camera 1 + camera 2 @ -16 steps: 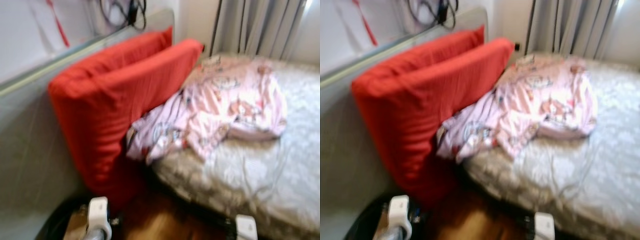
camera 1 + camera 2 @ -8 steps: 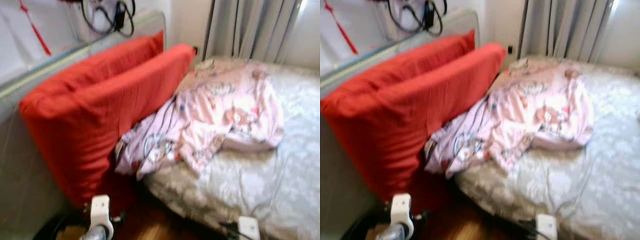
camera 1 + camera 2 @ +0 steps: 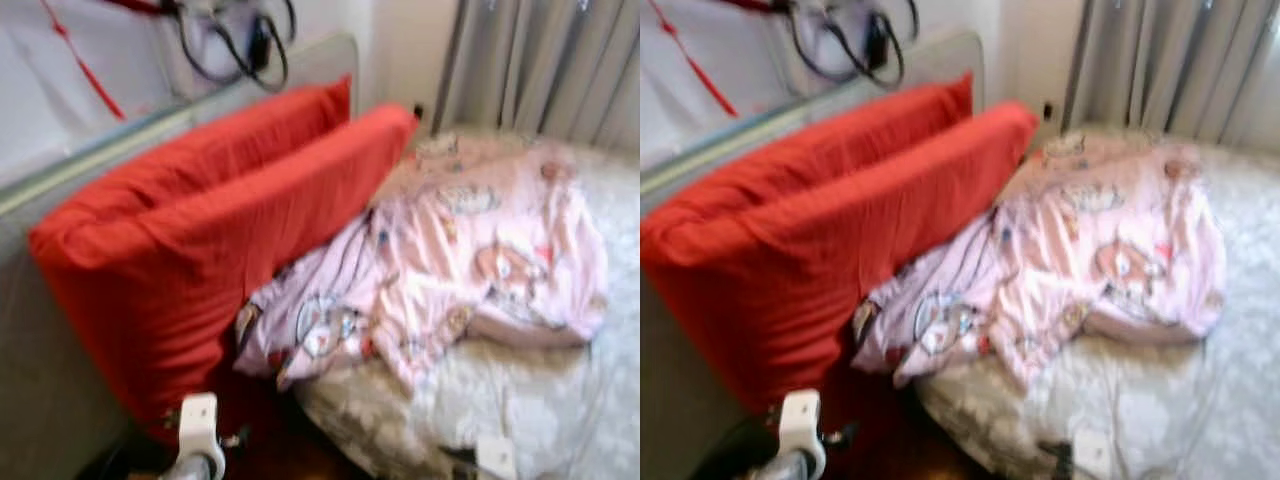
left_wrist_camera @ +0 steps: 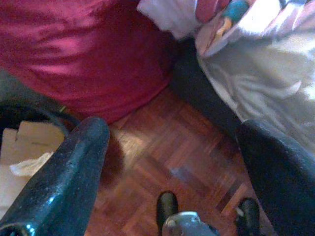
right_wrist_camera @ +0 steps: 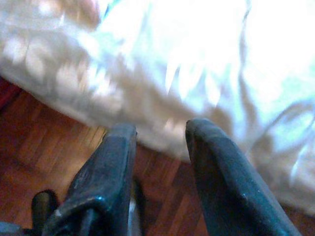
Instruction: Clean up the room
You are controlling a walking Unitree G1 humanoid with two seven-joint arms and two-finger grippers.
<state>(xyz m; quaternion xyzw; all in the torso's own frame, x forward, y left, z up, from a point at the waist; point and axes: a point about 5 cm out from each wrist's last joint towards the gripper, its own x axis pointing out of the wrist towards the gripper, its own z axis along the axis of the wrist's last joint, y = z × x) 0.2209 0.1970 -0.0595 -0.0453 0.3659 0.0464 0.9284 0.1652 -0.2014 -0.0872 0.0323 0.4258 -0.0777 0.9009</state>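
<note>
Facing the bed (image 3: pixel 520 400), we see tidying barely begun: pink patterned quilt (image 3: pixel 450 260) rumpled beside red pillows (image 3: pixel 200 240); left hand (image 4: pixel 167 162) spread, right hand (image 5: pixel 160 147) apart, both empty.

Two pillows (image 3: pixel 210 230) stand on edge along the bed's (image 3: pixel 520 400) left side, against the headboard (image 3: pixel 50 400). A crumpled blanket (image 3: pixel 450 270) lies on the bed just right of them, curtains (image 3: pixel 540 60) hanging behind.

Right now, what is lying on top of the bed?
A crumpled pink patterned blanket lies on the bed, its end against two red cushions leaning at the headboard. Whatever is beneath the blanket is hidden.
</note>
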